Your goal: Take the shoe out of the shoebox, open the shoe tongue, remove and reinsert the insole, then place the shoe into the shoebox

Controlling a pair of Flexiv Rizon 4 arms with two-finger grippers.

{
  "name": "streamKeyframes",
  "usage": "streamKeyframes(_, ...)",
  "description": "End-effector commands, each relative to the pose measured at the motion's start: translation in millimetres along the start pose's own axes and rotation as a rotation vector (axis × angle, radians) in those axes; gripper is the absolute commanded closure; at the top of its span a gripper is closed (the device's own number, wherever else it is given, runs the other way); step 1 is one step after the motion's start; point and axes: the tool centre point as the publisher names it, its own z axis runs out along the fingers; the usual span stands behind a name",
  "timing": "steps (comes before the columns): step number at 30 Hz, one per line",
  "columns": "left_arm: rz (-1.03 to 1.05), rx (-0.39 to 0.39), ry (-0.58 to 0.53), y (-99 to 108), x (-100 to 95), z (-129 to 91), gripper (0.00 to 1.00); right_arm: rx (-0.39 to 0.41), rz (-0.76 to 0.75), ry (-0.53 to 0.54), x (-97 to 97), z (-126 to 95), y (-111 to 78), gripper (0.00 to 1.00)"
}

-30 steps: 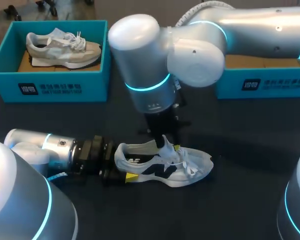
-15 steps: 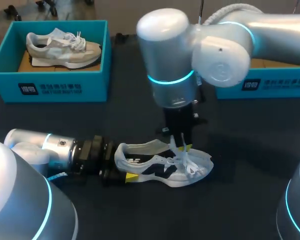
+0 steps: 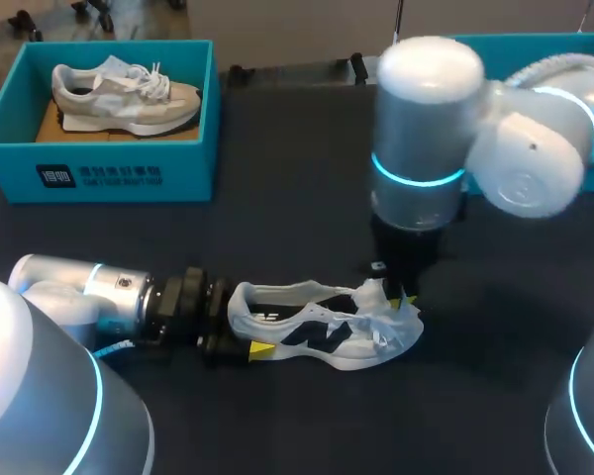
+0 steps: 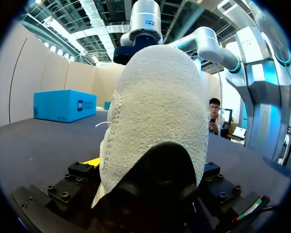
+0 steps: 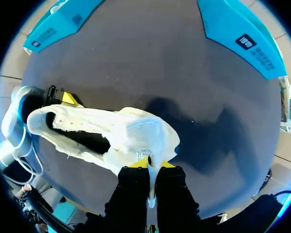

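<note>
Unboxing done: shoe [image 3: 317, 332] upright on table [image 3: 277, 228], heel clamped in left gripper [image 3: 240, 344], right gripper [image 5: 150, 166] pinched nearly closed on tongue [image 5: 140, 138] folded toward toe; tongue-opening likely near finished, insole work and reboxing left.

The white shoe [image 4: 157, 111] sits heel-first, clamped in the left gripper [image 4: 150, 182]; beyond the shoe stand a blue shoebox [image 4: 64, 105] and the right arm [image 4: 206, 43].
</note>
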Motion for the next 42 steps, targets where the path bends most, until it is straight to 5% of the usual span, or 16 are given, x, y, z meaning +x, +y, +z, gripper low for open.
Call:
streamKeyframes(1,-0.001,-0.001,-0.002,2.8,-1.6,-1.0,1.00,-0.025,-0.020,0.412,-17.9,8.6,-4.2,1.00)
streamKeyframes(9,-0.001,-0.001,-0.002,2.8,-1.6,-1.0,1.00,-0.049,-0.057,0.497,-21.8,22.1,-1.1,0.99)
streamKeyframes(13,-0.001,-0.001,-0.002,2.8,-1.6,-1.0,1.00,-0.038,-0.051,0.526,-26.1,32.7,-0.8,0.85)
streamKeyframes(17,-0.001,-0.001,-0.002,2.8,-1.6,-1.0,1.00,-0.028,-0.044,0.523,-28.0,33.1,-1.1,0.58)
streamKeyframes(21,-0.001,-0.001,-0.002,2.8,-1.6,-1.0,1.00,-0.025,-0.039,0.518,-30.2,30.3,-1.4,0.55)
streamKeyframes(31,-0.001,-0.001,-0.002,2.8,-1.6,-1.0,1.00,-0.060,-0.057,0.392,-30.1,-13.6,-2.7,0.47)
streamKeyframes(37,-0.001,-0.001,-0.002,2.8,-1.6,-1.0,1.00,-0.090,-0.084,0.285,-30.8,-51.0,-5.3,0.29)
streamKeyframes(42,-0.001,-0.001,-0.002,2.8,-1.6,-1.0,1.00,-0.119,-0.102,0.240,-35.0,-74.4,-5.8,0.30)
